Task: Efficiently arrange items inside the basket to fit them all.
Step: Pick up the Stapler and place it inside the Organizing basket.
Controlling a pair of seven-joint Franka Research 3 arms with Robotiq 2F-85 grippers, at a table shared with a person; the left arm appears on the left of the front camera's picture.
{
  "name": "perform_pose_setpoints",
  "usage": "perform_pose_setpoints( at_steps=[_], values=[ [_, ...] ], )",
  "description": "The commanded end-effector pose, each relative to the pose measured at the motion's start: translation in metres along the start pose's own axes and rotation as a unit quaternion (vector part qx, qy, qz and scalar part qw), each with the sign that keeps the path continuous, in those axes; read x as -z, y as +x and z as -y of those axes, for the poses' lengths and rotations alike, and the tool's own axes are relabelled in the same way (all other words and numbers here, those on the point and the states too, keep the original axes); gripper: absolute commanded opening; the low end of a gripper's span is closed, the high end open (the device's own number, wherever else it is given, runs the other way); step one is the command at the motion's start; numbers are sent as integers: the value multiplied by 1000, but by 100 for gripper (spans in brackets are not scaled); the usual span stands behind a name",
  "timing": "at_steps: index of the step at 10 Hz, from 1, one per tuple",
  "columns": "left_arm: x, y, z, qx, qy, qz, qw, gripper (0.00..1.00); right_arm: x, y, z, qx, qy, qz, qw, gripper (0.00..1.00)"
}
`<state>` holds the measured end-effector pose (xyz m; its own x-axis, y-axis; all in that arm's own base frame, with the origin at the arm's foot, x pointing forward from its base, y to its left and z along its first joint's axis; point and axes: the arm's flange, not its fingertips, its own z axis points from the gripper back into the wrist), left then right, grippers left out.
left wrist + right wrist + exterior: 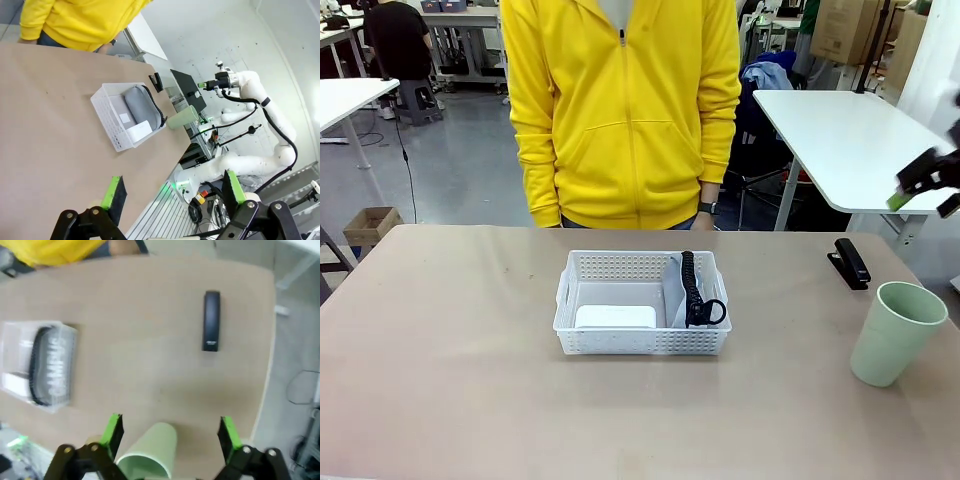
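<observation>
Bright, even light fills the room and falls from above, so the tabletop [440, 380] carries only a soft, short shadow under the basket [640, 343]. My right wrist view is blurred all over, the stapler [211, 321] smeared. My left wrist view is sharp, with lines bending towards its edges.

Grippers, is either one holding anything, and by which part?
Nothing: the right gripper hangs open above the cup; the left gripper is open, empty too.
</observation>
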<state>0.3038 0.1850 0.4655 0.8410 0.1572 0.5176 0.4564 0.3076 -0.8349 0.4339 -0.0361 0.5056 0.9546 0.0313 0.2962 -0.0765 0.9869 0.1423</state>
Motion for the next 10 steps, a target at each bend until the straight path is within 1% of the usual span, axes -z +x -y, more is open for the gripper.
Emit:
perform_pose_setpoints(
  at_steps=[1, 2, 3, 4, 5, 6, 7, 8, 10],
  values=[
    [0, 1, 6, 0, -10, 10, 1000, 100, 27, 29, -6, -30, -99, -35, 994, 100],
    [0, 1, 6, 0, -10, 10, 1000, 100, 55, 37, -11, -39, -130, -41, 990, 100],
    [0, 1, 6, 0, -10, 10, 1000, 100, 73, 41, -9, -40, -138, -37, 989, 100],
    [0, 1, 6, 0, -10, 10, 1000, 100, 86, 43, -6, -49, -131, -35, 990, 100],
    [0, 1, 6, 0, -10, 10, 1000, 100, 94, 42, -3, -57, -124, -32, 990, 100],
    [0, 1, 6, 0, -10, 10, 1000, 100, 94, 42, 1, -54, -102, -23, 993, 100],
    [0, 1, 6, 0, -10, 10, 1000, 100, 75, 38, 6, -57, -76, -23, 995, 100],
    [0, 1, 6, 0, -10, 10, 1000, 100, 100, 39, -1, -59, -121, -42, 990, 100],
    [0, 1, 6, 0, -10, 10, 1000, 100, 100, 39, -1, -59, -121, -42, 990, 100]
  ],
)
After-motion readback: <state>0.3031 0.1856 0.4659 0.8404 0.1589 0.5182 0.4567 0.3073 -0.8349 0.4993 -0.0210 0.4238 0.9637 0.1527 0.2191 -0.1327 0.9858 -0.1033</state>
